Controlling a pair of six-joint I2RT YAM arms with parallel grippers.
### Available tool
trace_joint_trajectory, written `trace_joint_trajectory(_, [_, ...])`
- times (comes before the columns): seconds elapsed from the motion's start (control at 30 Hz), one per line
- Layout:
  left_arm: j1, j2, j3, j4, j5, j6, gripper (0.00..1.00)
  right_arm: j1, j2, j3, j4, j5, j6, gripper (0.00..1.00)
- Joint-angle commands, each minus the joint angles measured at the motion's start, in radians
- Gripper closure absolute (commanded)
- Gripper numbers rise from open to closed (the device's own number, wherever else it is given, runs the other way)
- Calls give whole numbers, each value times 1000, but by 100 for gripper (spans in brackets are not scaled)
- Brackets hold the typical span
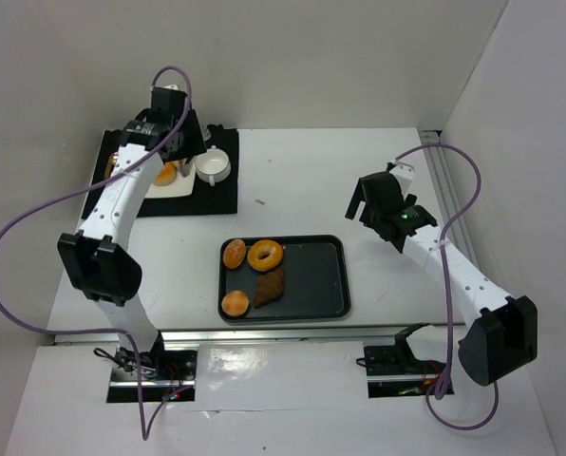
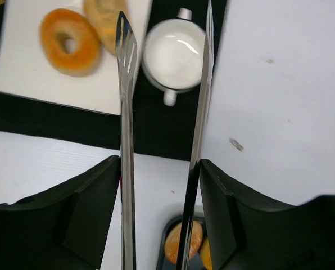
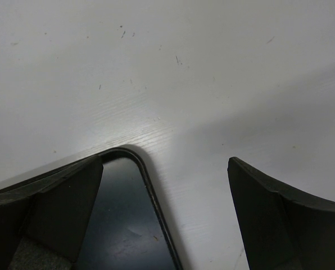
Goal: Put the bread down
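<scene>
My left gripper (image 1: pixel 174 133) is shut on metal tongs (image 2: pixel 125 112), whose blades are spread and empty. They hang over the white plate (image 2: pixel 21 73) and a white cup (image 2: pixel 173 53) at the back left. A ring-shaped bagel (image 2: pixel 69 40) and a second bread (image 2: pixel 103 22) lie on the plate. The black tray (image 1: pixel 345 275) at centre holds a round bun (image 1: pixel 234 253), a ring doughnut (image 1: pixel 265 255), a brown pastry (image 1: pixel 270 287) and another bun (image 1: pixel 235 303). My right gripper (image 1: pixel 370 204) is open and empty, above the table by the tray's far right corner (image 3: pixel 148 180).
The plate and cup (image 1: pixel 213 166) stand on a black mat (image 1: pixel 221 195) at the back left. White walls close in the table at the back and right. A metal rail (image 1: pixel 444 176) runs along the right edge.
</scene>
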Motion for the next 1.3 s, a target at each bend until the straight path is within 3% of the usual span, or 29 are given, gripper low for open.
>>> trace_joint_trajectory(0.0, [-53,-102,-73,80,116,83,30,0,-37,28,26,6,12,1])
trace_joint_trajectory(0.07, [-82,-151,-142,118,188,101,30,0,-66,0,26,17,21,1])
trace_joint_trajectory(0.37, [-274,-340,-320,223,275,121,30,0,-129,-15,-30,49,12,1])
trace_joint_trajectory(0.53, [-358,-404,-402,258,268,143,30,0,-129,-14,-60,77,21,1])
trace_joint_trajectory(0.83, [-417,-429,-577,318,219,153,29,0,-111,-4,-39,118,10,1])
trace_joint_trajectory(0.93, [-417,-341,-568,433,213,138,29,0,-122,-16,12,108,0,1])
trace_joint_trajectory(0.97, [-427,-291,-498,444,173,138,29,0,-122,-16,12,108,0,1])
trace_joint_trajectory(1.13, [-438,90,-168,347,-206,110,31,0,-113,-16,3,97,20,1])
trace_joint_trajectory(1.27, [-426,292,-28,414,-356,151,32,0,-94,-25,-7,106,29,1])
